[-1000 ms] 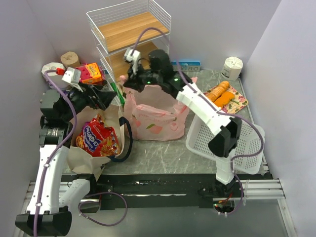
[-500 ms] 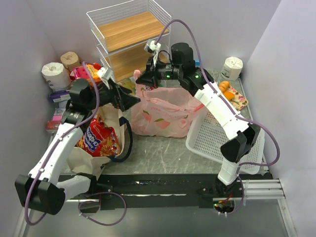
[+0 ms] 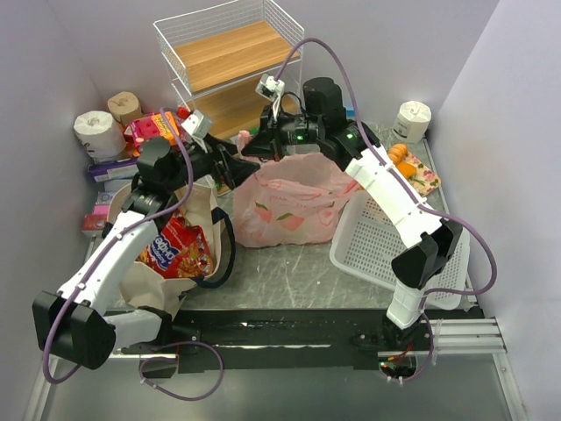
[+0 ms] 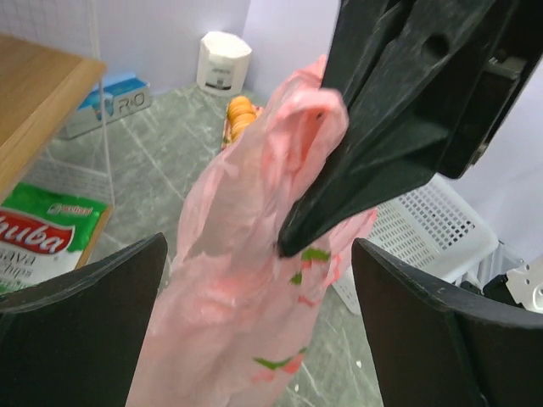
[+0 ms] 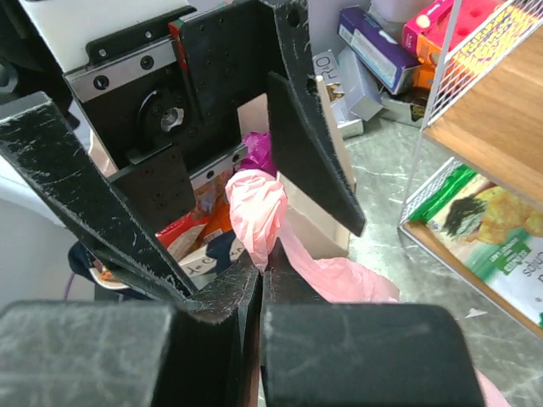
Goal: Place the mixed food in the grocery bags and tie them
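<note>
The pink fruit-printed plastic bag (image 3: 289, 206) stands mid-table. My right gripper (image 3: 252, 145) is shut on its bunched handle (image 5: 254, 203) and holds it up; the jaws meet on the plastic (image 5: 261, 263). My left gripper (image 3: 235, 165) is open, its two fingers either side of the bag's neck (image 4: 254, 254) just below the right gripper's tips, not touching it. The beige canvas tote (image 3: 145, 281) lies open at the left with a red snack packet (image 3: 171, 250) inside. The fruit and the bottle are hidden.
A wire shelf with wooden boards (image 3: 228, 53) stands behind the bag, a green snack bag (image 4: 42, 246) on its lower board. A white perforated basket (image 3: 386, 254) sits right of the bag. Toilet-paper rolls (image 3: 92, 127) and boxes are far left; another roll (image 3: 412, 118) is far right.
My right gripper has lifted the bag's handle up and to the right. My left arm has swung from the tote to the bag, its open fingers now around the neck.
</note>
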You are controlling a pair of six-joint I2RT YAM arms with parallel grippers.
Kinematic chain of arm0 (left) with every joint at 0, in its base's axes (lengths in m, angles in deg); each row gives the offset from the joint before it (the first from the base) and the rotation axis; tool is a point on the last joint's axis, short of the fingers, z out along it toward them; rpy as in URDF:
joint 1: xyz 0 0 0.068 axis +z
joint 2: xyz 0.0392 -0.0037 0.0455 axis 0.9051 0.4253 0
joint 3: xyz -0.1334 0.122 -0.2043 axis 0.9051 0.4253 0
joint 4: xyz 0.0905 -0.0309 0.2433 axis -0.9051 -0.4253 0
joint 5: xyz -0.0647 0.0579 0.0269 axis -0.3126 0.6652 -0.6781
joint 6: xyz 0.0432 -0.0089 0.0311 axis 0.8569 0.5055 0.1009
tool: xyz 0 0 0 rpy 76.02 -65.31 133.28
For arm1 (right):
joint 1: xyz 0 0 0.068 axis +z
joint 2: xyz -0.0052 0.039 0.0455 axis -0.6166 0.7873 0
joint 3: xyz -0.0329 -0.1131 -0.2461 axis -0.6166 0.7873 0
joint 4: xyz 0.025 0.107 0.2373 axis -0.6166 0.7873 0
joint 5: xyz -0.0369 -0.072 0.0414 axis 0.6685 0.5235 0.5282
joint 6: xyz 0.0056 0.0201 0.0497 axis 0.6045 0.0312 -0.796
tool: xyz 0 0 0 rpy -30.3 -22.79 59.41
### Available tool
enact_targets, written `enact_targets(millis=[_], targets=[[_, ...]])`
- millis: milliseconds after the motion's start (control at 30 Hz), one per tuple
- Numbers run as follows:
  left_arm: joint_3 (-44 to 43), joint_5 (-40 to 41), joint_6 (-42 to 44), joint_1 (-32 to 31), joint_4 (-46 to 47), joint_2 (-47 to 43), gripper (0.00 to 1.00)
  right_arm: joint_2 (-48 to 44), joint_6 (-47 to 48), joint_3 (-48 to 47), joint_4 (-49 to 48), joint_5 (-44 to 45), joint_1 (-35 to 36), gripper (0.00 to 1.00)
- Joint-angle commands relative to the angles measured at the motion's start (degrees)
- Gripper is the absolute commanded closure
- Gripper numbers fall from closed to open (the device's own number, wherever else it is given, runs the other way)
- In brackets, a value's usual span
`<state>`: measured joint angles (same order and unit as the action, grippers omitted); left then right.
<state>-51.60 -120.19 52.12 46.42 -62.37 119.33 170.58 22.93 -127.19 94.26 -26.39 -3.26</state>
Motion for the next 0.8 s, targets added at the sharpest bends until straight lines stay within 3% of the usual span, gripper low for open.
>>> enact_targets(millis=[0, 300, 367, 433, 667, 767], targets=[[-1.2, -0.7, -0.8, -2.3, 5.9, 2.1, 0.04, -2.1, -1.9, 0.1, -1.8, -1.2, -0.4, 1.00], [1.5, 0.3, -5.0, -4.6, 9.9, 3.4, 0.02, -2.1, -6.0, 1.4, -3.6, 0.5, -0.3, 1.00], [1.7, 2.6, -5.6, -5.1, 9.5, 3.6, 0.20, -2.2, -6.5, 1.8, -3.6, 1.7, -0.3, 1.00], [1.6, 3.3, -6.1, -5.4, 8.6, 4.0, 0.30, -2.3, -6.8, 2.0, -3.5, 2.8, -0.4, 1.00], [3.1, 3.6, -7.8, -6.5, 8.7, 5.0, 0.32, -2.5, -9.4, 2.2, -5.1, 3.6, -0.7, 1.00], [3.0, 4.5, -7.1, -7.1, 8.2, 5.5, 0.48, -2.1, -9.9, 1.8, -4.8, 3.3, -0.6, 1.00]])
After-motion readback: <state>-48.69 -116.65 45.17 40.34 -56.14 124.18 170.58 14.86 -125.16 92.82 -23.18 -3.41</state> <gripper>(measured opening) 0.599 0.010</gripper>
